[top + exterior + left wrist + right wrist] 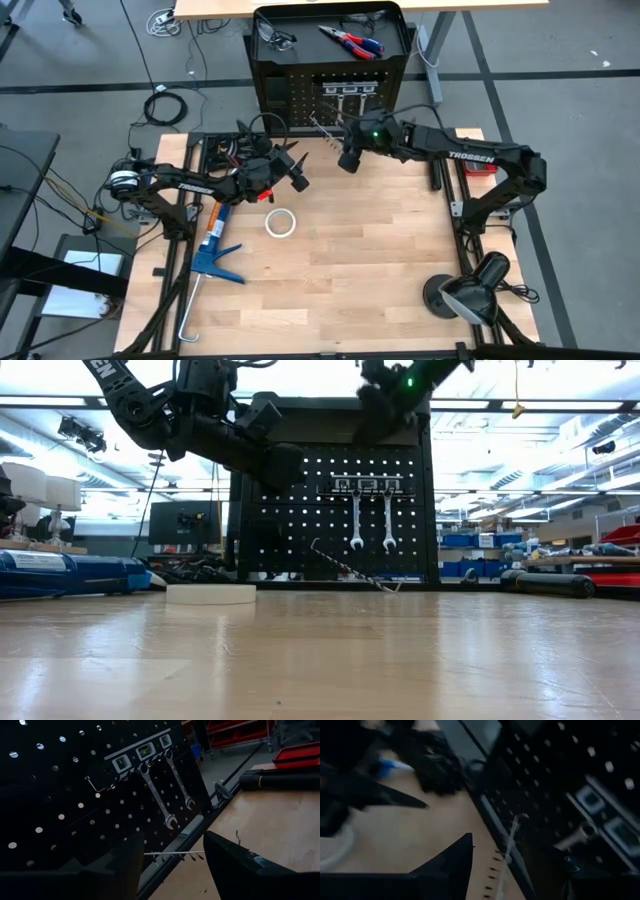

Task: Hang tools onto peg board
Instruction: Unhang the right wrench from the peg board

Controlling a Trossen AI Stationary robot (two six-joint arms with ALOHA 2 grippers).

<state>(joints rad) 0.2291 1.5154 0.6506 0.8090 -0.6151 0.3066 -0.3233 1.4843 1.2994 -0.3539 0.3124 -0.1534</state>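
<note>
The peg board (300,95) stands upright at the table's far edge. Two silver wrenches (355,520) (388,520) hang from a holder on its front. A slim bar (350,568) leans against the board, its lower end on the table. The pliers (350,42) and safety glasses (275,38) lie in the board's top tray. My left gripper (295,172) hovers open and level in front of the board, left of the bar. My right gripper (348,160) is open, raised above the bar (507,850) and slanting down, with nothing between its fingers.
A white tape roll (280,222) lies flat on the table at left centre. The blue caulking gun (215,250) lies by the left edge. A black lamp (465,290) stands at the near right corner. The table's middle and near part is bare wood.
</note>
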